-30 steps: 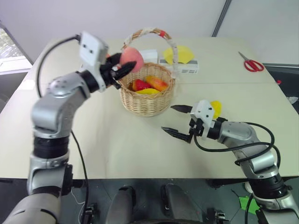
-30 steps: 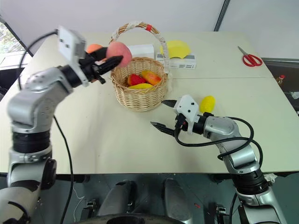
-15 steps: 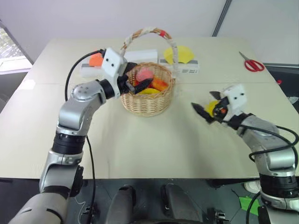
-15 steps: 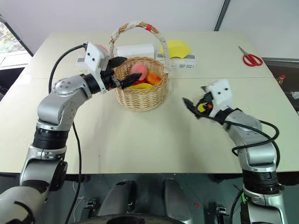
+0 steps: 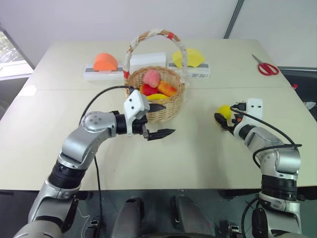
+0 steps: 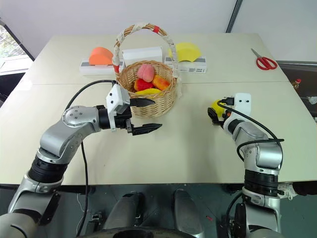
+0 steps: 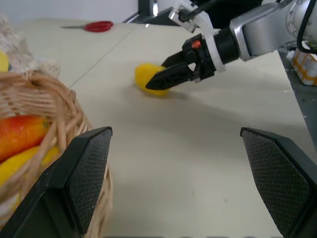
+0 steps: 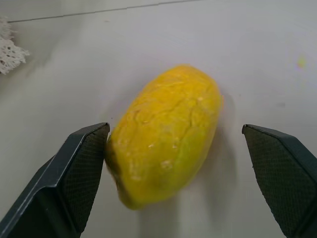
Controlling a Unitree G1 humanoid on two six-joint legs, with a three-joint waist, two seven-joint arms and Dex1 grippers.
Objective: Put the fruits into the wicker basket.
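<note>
The lemon (image 8: pixel 166 134) lies on the surface (image 5: pixel 188 153), right of the wicker basket (image 5: pixel 163 111), between the spread, empty fingers of the right gripper (image 8: pixel 181 173). The peach (image 5: pixel 151 77) sits in the basket with other fruit. The left gripper (image 6: pixel 144 115), fingers released and empty, hovers just in front of the basket.

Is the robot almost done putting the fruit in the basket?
Nearly. The pink peach already lies in the wicker basket on top of other fruit, and the left end effector is open and empty beside the basket. Right now the open right end effector has its fingers on either side of the yellow lemon, which lies on the table, not yet gripped. Grabbing and carrying it over is left.
</note>
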